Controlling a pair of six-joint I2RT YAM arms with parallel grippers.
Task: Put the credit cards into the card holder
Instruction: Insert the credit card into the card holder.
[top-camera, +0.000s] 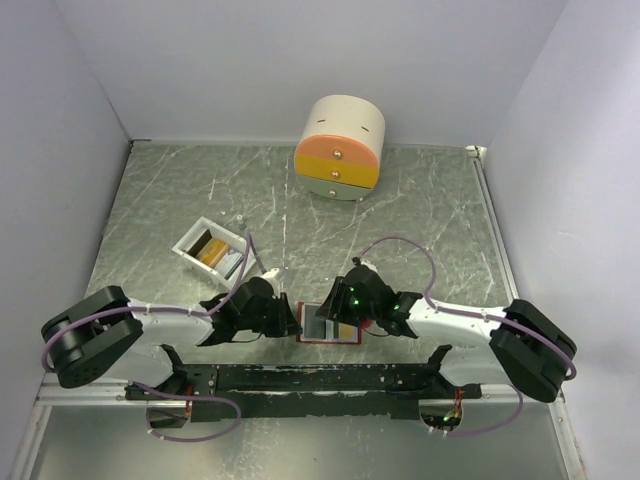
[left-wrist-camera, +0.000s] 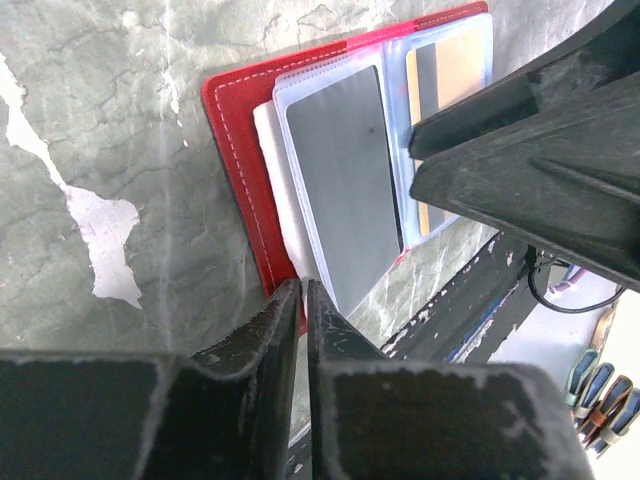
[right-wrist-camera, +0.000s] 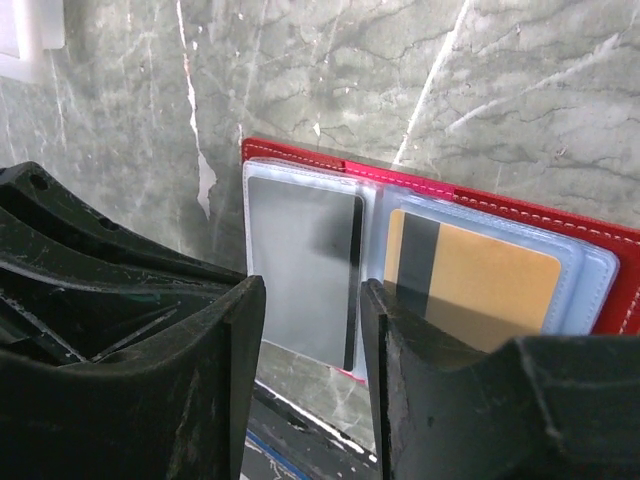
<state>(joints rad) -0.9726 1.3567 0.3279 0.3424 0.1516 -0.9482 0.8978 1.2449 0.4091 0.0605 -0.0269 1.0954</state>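
Note:
The red card holder (top-camera: 309, 336) lies open near the table's front edge, between both grippers. Its left sleeve holds a grey card (right-wrist-camera: 300, 265) and its right sleeve an orange-gold card with a dark stripe (right-wrist-camera: 470, 285). My left gripper (left-wrist-camera: 303, 292) is shut, its tips at the holder's near-left corner (left-wrist-camera: 235, 130); I cannot tell if they pinch the edge. My right gripper (right-wrist-camera: 310, 300) is open and empty, low over the holder, its jaws either side of the grey card's right edge. More cards, orange-gold (top-camera: 213, 251) and dark (top-camera: 200, 243), lie in the white tray.
The white tray (top-camera: 192, 235) sits at the left middle of the table. A round cream-and-orange drawer box (top-camera: 340, 147) stands at the back centre. A black bar (top-camera: 300, 378) runs along the front edge. White walls close in three sides.

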